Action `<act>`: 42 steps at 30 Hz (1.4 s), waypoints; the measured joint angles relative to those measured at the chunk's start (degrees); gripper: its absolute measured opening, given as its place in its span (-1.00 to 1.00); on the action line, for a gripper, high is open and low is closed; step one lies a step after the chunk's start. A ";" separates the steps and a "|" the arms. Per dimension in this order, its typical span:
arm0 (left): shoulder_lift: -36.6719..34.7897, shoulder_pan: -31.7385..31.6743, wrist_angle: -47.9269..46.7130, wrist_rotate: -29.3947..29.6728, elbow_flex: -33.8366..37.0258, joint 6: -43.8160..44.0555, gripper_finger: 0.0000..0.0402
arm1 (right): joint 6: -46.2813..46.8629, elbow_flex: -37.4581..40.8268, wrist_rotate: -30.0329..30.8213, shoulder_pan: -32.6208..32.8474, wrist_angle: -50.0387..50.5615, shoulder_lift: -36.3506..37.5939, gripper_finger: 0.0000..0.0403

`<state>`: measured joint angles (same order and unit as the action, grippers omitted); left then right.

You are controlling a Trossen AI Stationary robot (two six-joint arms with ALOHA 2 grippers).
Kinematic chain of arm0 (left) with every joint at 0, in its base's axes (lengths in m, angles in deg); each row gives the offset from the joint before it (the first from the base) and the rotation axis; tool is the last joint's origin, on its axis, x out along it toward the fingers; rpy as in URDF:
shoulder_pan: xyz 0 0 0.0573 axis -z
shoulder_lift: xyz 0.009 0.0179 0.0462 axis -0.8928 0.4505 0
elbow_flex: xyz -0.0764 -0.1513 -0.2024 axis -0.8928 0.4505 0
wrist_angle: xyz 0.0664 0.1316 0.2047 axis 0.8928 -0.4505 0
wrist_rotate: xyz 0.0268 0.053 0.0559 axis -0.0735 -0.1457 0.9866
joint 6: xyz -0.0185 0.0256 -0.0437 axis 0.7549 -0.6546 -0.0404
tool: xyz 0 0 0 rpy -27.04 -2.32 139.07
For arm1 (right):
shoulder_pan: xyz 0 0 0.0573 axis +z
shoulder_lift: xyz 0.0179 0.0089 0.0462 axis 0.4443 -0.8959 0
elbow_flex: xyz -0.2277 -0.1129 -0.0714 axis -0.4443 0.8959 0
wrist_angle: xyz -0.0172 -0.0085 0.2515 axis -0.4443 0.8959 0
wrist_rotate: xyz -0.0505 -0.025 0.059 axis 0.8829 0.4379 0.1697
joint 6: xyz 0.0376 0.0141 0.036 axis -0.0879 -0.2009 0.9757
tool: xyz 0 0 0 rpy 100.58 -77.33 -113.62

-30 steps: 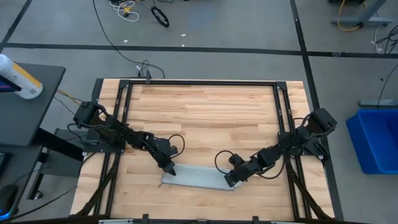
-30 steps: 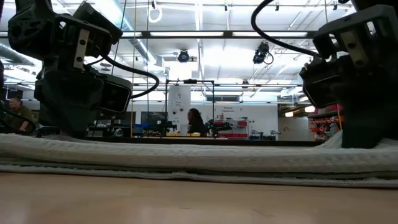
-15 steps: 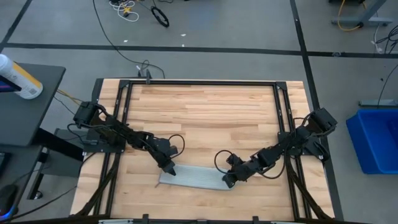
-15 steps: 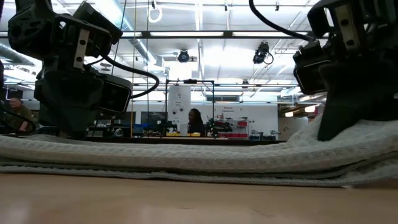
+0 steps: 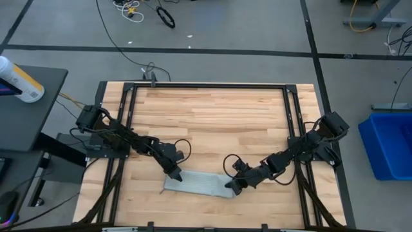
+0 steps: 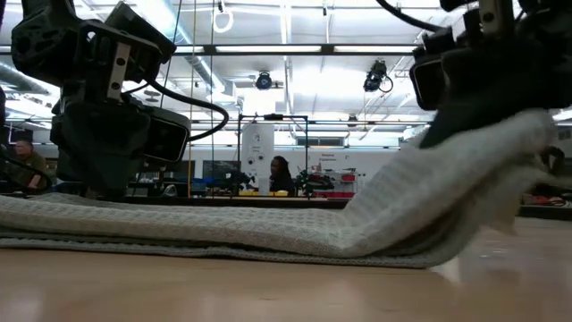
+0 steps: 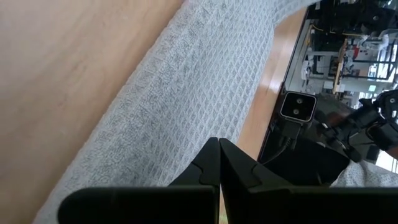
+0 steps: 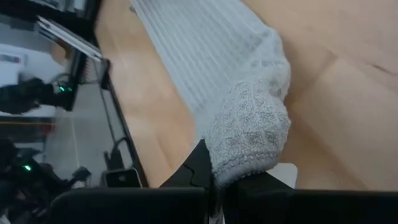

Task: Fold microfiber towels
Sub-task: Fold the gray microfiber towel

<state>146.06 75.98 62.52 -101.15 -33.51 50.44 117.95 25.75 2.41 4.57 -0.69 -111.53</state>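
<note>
The light grey-blue microfiber towel [image 5: 196, 183] lies as a folded strip near the table's front edge. Its left and middle parts lie flat on the wood, and it also shows in the low view [image 6: 223, 228]. My left gripper [image 5: 176, 175] is shut, with its tips on the towel's left end [image 7: 186, 74]. My right gripper [image 5: 230, 185] is shut on the towel's right end, which is raised off the table [image 6: 483, 161]. My left gripper sets its shut fingertips [image 7: 211, 155] on the towel's top near the left end, slanting down from the far left. Whether they pinch a layer, I cannot tell. The towel lies flat on the table there. My right gripper pinches the towel's right end [image 8: 249, 140] between its two fingers, several layers bunched together. The fingers come from the table's right, slanting down. The end is lifted clear and curves down to the part lying on the table [image 8: 199, 56].
Bare wooden tabletop [image 5: 212, 122] stretches from the towel to the far edge. A black frame rail [image 5: 206, 86] runs around the table. A blue bin [image 5: 389, 145] stands off the table's right side. A person [image 6: 279, 174] stands far back in the room.
My right gripper has moved up and toward the table's left with the towel's right end. That end has lifted off the table and arches over, and the strip looks shorter from above. The left end has stayed flat under my left gripper.
</note>
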 joint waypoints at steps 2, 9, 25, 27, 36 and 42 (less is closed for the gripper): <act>0.00 0.00 0.00 0.21 0.00 0.08 -1.00 | -0.12 0.00 0.98 -0.14 -0.89 0.00 -0.94; -0.02 0.00 0.03 0.48 0.00 0.16 -1.00 | -1.45 0.00 1.52 -1.80 -3.83 0.00 -0.95; -0.02 0.00 0.42 1.75 0.00 0.42 -1.00 | -8.66 -0.11 -4.81 -11.09 -19.80 -4.78 -0.95; -0.02 0.00 0.70 1.94 0.00 0.39 -1.00 | -8.74 -0.09 -6.93 -11.71 -22.32 -6.86 -0.95; -0.10 -1.11 9.35 4.64 0.39 2.31 -1.00 | -9.05 -0.13 -11.43 -12.91 -29.06 -10.14 -0.95; -6.85 -3.49 8.89 8.66 0.40 0.14 -1.00 | -9.90 -0.11 -14.14 -14.04 -32.13 -10.14 -0.95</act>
<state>139.21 72.49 71.41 -92.49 -33.11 50.59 108.05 25.64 -11.73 -9.47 -32.82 -121.67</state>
